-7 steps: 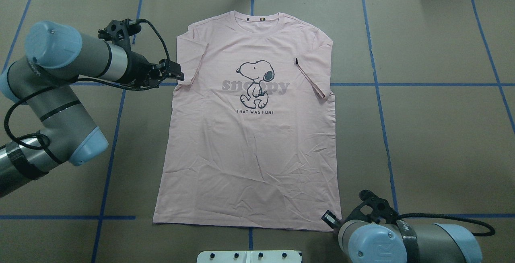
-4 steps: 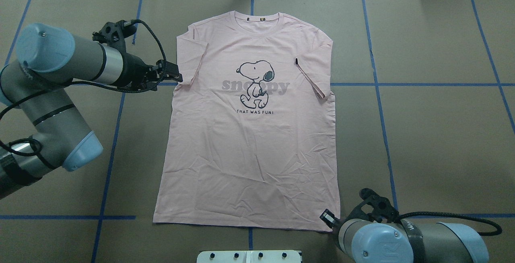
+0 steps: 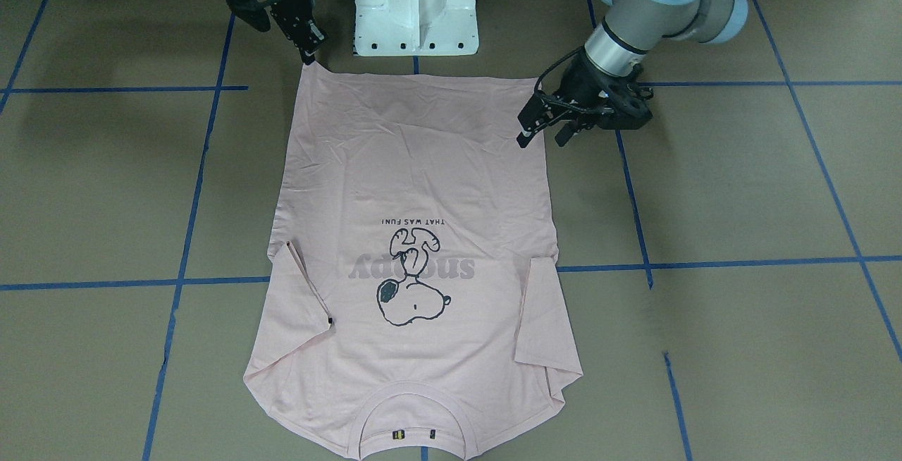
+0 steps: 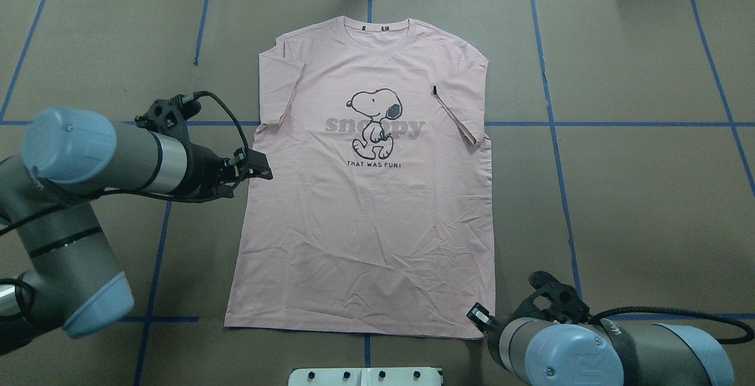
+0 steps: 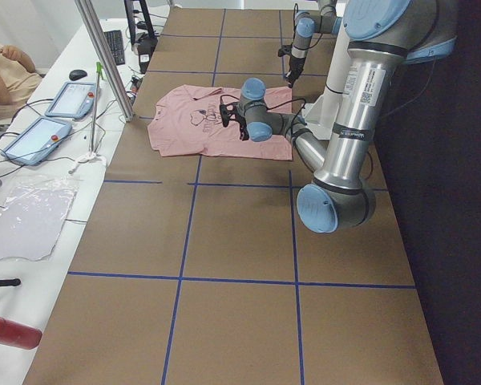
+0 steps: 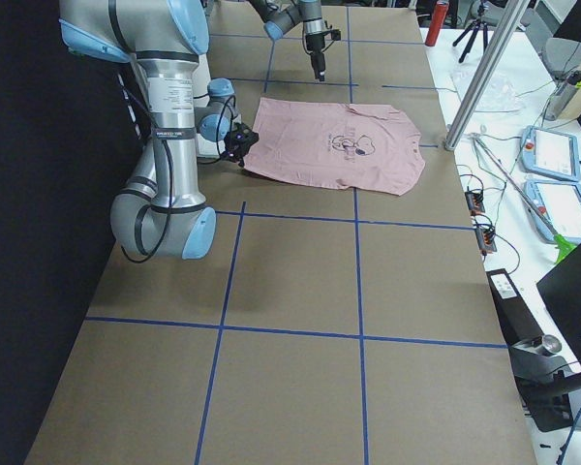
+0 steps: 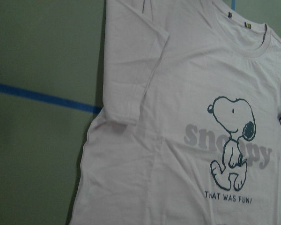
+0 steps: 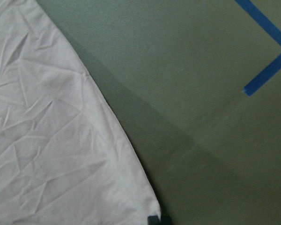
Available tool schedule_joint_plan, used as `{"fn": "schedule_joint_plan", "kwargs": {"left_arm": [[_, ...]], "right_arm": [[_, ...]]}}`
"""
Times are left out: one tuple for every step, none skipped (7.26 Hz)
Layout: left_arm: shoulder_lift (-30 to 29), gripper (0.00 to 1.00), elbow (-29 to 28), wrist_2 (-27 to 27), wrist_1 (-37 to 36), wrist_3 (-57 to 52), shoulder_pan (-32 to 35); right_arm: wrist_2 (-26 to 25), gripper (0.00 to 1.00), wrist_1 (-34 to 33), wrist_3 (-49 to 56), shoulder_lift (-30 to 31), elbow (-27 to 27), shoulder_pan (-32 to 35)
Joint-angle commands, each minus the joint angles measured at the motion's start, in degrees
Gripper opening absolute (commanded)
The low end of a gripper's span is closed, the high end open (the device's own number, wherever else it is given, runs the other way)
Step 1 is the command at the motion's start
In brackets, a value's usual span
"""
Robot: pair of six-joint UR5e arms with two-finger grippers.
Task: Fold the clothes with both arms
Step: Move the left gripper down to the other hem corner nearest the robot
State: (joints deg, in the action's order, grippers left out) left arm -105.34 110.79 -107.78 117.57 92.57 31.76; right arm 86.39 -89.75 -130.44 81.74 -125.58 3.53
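Observation:
The pale pink Snoopy T-shirt (image 4: 365, 226) lies flat and face up on the brown table, both sleeves folded inward, neck toward the far edge. In the front-facing view my left gripper (image 3: 544, 138) stands open, hovering near the T-shirt's side edge, roughly halfway between sleeve and hem. From overhead, that left gripper (image 4: 262, 172) sits at the shirt's left edge. My right gripper (image 3: 308, 59) is at the near right hem corner, and its fingertips (image 8: 153, 219) look shut on the cloth (image 8: 51, 140) there. Overhead, the right gripper (image 4: 479, 319) is partly hidden by its own arm.
The white pedestal base (image 3: 416, 10) stands just behind the hem. Blue tape lines (image 4: 554, 138) cross the table. In the left side view a person (image 5: 0, 72) sits beside tablets (image 5: 48, 120), a metal post (image 5: 104, 56) and a red bottle (image 5: 8, 330).
My left gripper has moved from the left sleeve down along the shirt's side edge toward the hem. The right gripper has risen a little; the hem corner has shifted slightly inward.

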Motion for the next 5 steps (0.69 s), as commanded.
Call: {"fn": "schedule_joint_plan", "kwargs": {"left_arm": [[2.6,0.88,4.0,5.2,-7.7,7.3,-9.7],[3.5,0.88,3.9,9.8,-7.7,9.7,-13.3],[4.7,0.88,3.8,10.6,-7.7,10.6,-14.6],[6.1,0.88,3.8,10.9,-7.4,12.2,-15.9],[6.7,0.88,3.9,11.9,-7.5,12.3,-16.3]], "right_arm": [[0.0,0.00,0.0,0.0,0.0,-0.3,0.2],[-0.1,0.00,-0.1,0.0,0.0,-0.5,0.2],[-0.1,0.00,-0.1,0.0,0.0,-0.5,0.2],[-0.1,0.00,-0.1,0.0,0.0,-0.5,0.2],[-0.1,0.00,-0.1,0.0,0.1,-0.5,0.2]]}}
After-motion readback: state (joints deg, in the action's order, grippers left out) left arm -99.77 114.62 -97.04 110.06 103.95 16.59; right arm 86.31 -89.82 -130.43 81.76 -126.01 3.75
